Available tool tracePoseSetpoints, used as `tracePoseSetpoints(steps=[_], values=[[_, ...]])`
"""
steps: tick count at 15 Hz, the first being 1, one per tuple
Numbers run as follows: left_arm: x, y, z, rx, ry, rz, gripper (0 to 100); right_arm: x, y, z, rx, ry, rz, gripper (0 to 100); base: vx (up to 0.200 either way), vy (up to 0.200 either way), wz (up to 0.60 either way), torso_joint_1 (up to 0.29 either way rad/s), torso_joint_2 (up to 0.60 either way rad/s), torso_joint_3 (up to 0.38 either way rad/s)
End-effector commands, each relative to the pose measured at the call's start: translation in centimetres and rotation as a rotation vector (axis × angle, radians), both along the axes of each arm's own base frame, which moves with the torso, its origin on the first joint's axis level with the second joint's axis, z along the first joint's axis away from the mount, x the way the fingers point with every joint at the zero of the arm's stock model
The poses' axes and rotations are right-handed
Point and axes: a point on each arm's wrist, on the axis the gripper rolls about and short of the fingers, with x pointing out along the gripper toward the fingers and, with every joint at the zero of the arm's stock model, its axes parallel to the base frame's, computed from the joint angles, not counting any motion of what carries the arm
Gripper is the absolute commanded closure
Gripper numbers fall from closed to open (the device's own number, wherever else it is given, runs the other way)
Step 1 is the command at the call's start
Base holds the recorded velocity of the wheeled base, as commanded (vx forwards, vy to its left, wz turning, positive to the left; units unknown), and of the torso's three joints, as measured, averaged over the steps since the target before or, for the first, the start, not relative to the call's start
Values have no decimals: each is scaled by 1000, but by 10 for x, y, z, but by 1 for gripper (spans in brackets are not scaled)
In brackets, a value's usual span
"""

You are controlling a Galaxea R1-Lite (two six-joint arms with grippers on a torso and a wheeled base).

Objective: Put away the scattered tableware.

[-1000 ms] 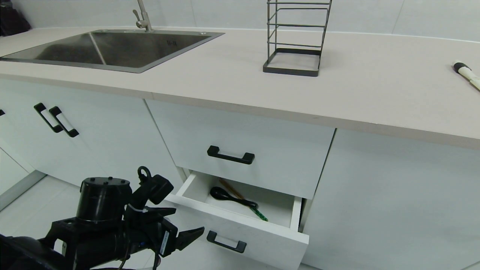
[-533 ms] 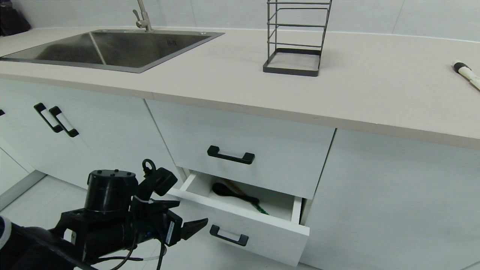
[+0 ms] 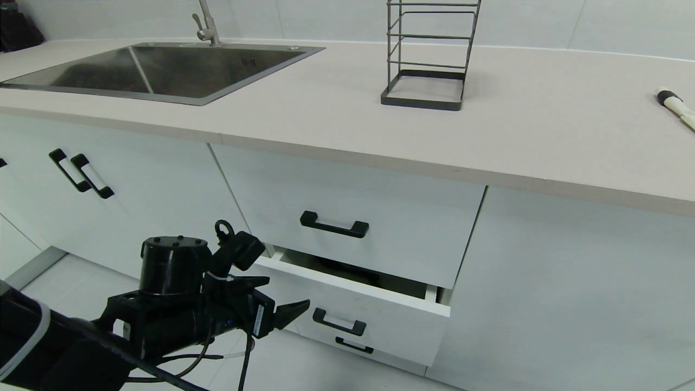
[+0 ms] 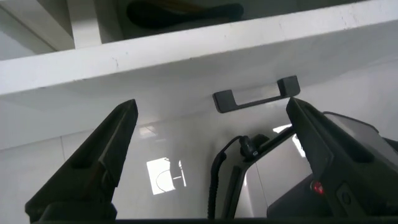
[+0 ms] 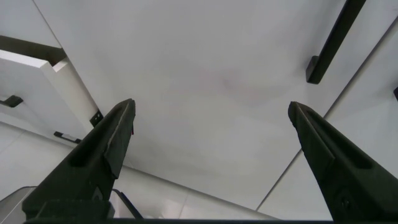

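The middle drawer (image 3: 374,309) stands open by a narrow gap. In the head view its inside is dark. The left wrist view looks over the drawer front (image 4: 186,68) at a black spoon (image 4: 180,11) lying inside. My left gripper (image 3: 296,314) is open at the drawer's front, just left of the black handle (image 3: 339,323). From the wrist, the left gripper (image 4: 211,137) has its fingers spread to either side of the handle (image 4: 255,98). My right gripper (image 5: 211,143) is open and empty, facing a white cabinet door (image 5: 205,81).
On the counter are a sink (image 3: 163,68), a dark wire rack (image 3: 429,54) and a black-tipped utensil (image 3: 676,107) at the far right. A shut drawer with a handle (image 3: 334,224) lies above the open one. Another handle (image 3: 354,345) shows below.
The drawer has slid in from wide open to a narrow gap, and my left gripper has moved forward with it. In the head view the spoon and chopsticks have gone out of sight.
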Motion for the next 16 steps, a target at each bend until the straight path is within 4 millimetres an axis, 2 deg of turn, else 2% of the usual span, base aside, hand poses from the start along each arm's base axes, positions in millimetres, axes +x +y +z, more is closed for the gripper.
tracePoseSetpoints(steps=[1, 16], values=[[5, -2, -2, 2, 3, -2, 0, 0, 0, 0, 0, 0, 0, 0, 0, 0, 0, 0, 0, 0], [17, -6, 5, -12, -36, -1, 0, 0, 0, 0, 0, 0, 0, 0, 0, 0, 0, 0, 0, 0]])
